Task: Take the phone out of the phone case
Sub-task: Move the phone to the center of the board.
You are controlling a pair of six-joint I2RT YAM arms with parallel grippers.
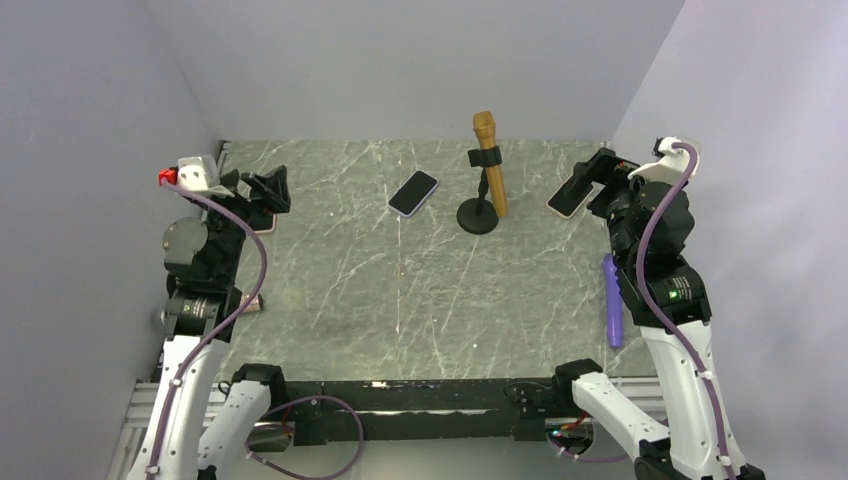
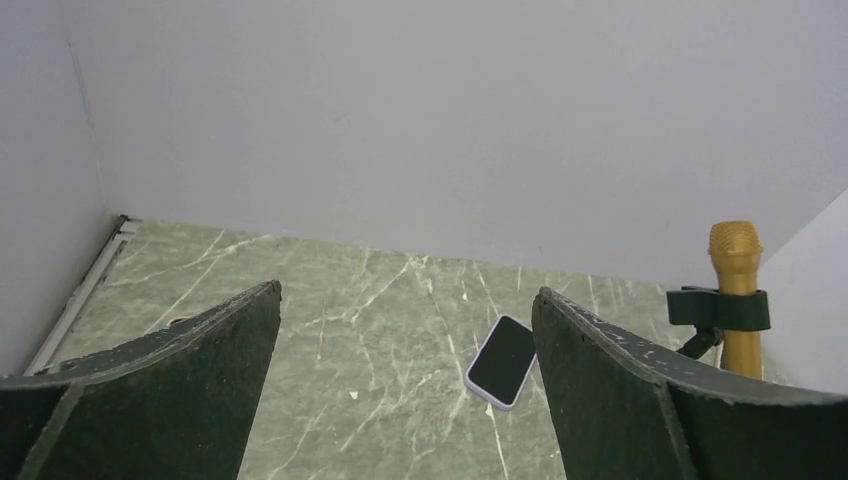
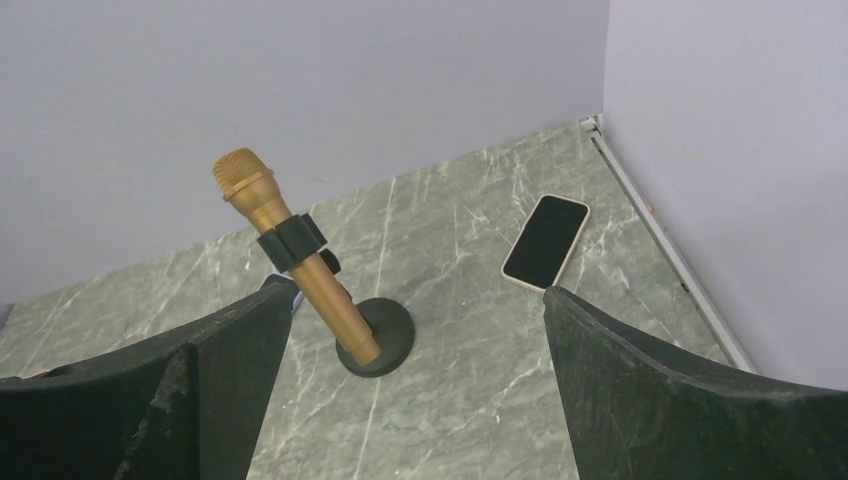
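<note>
A phone in a pale lavender case lies screen up at the table's middle back; it also shows in the left wrist view. A second phone in a cream case lies at the back right, also in the right wrist view. My left gripper is open and empty at the back left, well apart from the lavender phone. My right gripper is open and empty, hovering well above the table. Both pairs of jaws stand wide apart in the wrist views.
A gold microphone leans in a clip on a black round-based stand between the two phones. A purple pen-like stick lies by the right arm. A pinkish flat object lies under the left gripper. Walls enclose the table on three sides.
</note>
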